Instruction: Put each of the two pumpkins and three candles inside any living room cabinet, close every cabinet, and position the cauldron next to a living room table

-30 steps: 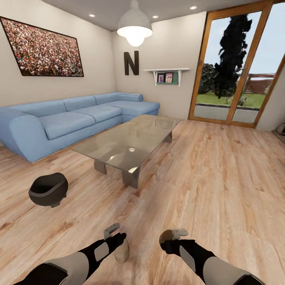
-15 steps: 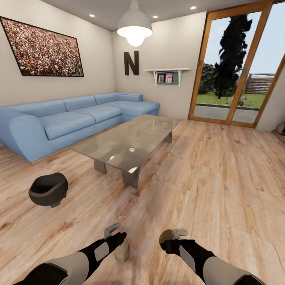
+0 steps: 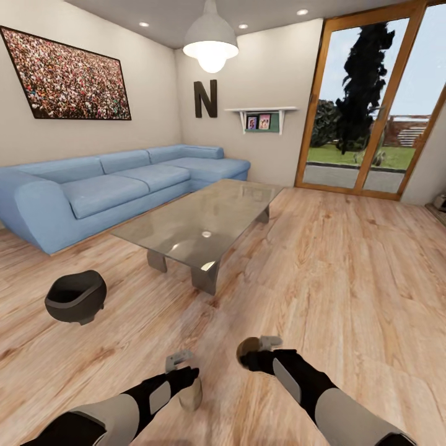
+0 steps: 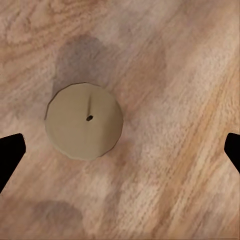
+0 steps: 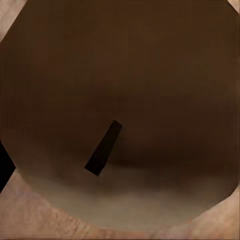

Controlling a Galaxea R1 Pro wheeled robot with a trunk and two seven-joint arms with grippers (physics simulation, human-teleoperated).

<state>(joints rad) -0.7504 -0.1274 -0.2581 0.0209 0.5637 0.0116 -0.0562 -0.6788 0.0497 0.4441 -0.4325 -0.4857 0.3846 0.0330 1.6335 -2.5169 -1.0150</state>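
Light wood plank floor (image 3: 347, 272) throughout. Blue corner sofa (image 3: 105, 189) along the left wall, framed picture (image 3: 65, 77) above it, pendant lamp (image 3: 210, 40) overhead, glazed door (image 3: 371, 105) at far right. Low glass-topped table (image 3: 201, 223) stands mid-room. Cauldron (image 3: 75, 297) sits on the floor left of the table's near end, apart from it, mouth up.

Candle A (image 3: 191, 391): upright on the floor, directly beneath the left gripper (image 3: 179, 365). In the left wrist view its round top (image 4: 84, 121) with a short wick lies between the two dark fingertips (image 4: 10, 152), nearer one of them, touching neither. Left jaws spread wide, grasping nothing.

Candle B (image 3: 249, 354): at the tip of the right gripper (image 3: 263, 350), off the floor as far as the head view shows. In the right wrist view its top face (image 5: 120, 115) and dark wick are very close to the lens. Right fingers barely visible, but closed on the candle
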